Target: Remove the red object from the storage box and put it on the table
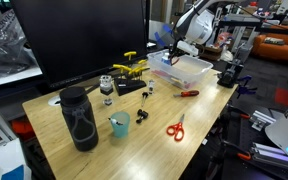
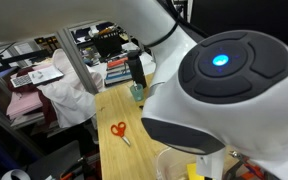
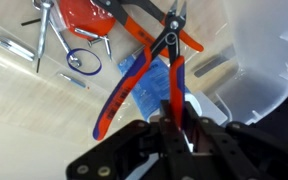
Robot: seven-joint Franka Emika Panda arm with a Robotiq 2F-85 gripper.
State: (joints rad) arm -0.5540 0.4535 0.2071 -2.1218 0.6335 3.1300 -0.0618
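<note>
In the wrist view my gripper is shut on one handle of the red object, a pliers-like tool with red and blue handles and dark jaws. The tool hangs over the storage box, whose whitish wall shows at the right. In an exterior view the gripper is just above the translucent storage box, which sits at the far end of the wood-grain table. The table also shows in the other exterior view, where the robot's body partly hides the box.
Inside the box lie a round red item, a blue ring and metal tools. On the table are red-handled scissors, a slim red-orange tool, a teal cup, a black bottle and yellow T-handle hex keys.
</note>
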